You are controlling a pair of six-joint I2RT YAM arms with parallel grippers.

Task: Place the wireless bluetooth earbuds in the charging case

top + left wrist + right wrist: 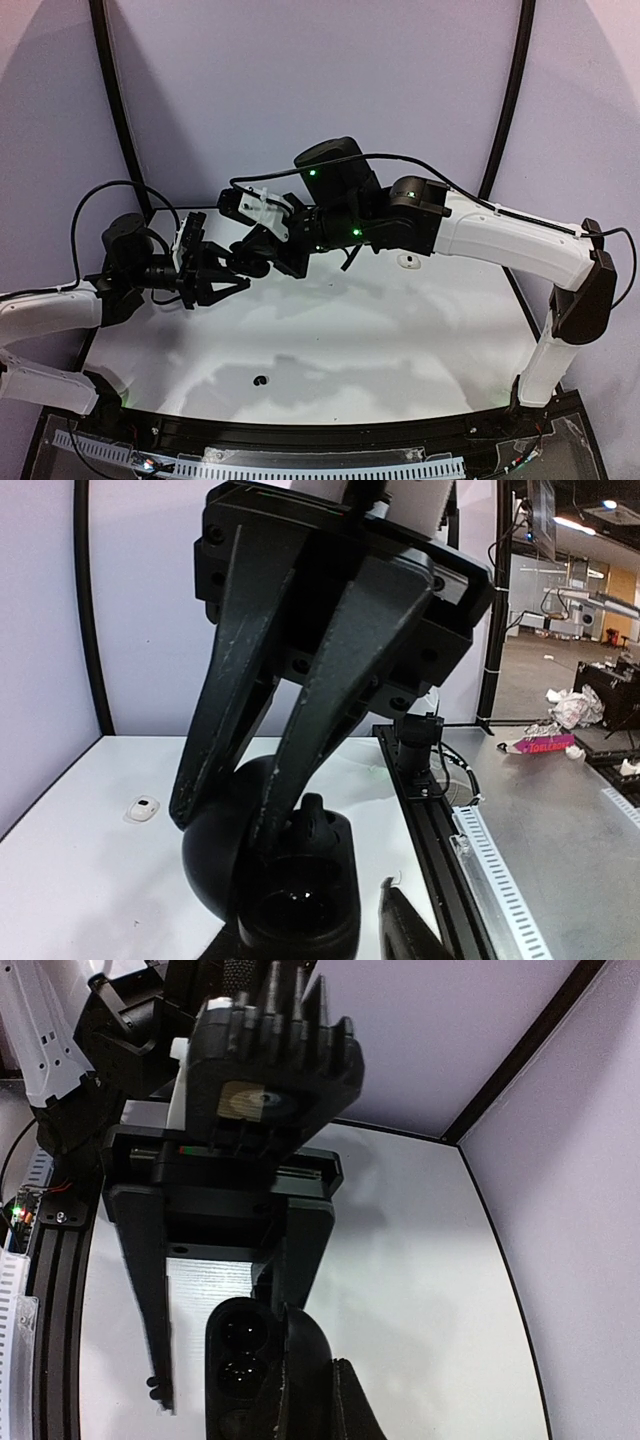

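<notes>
Clamping the open black charging case (240, 1355) in mid-air, right gripper (225, 830) grips it tight; left gripper (215, 283) stands spread wide around the case. Earbuds not identifiable; one small white item (407, 262) lies on table (400, 340), well apart from the case. Judged light, slick, tiny: pinch across the body.

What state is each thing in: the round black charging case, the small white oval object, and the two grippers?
Round black charging case: lid open, wells showing.
Small white oval object: lying on the white table.
Left gripper: fingers spread, grip unclear.
Right gripper: fingertips at the case, grip unclear.
</notes>
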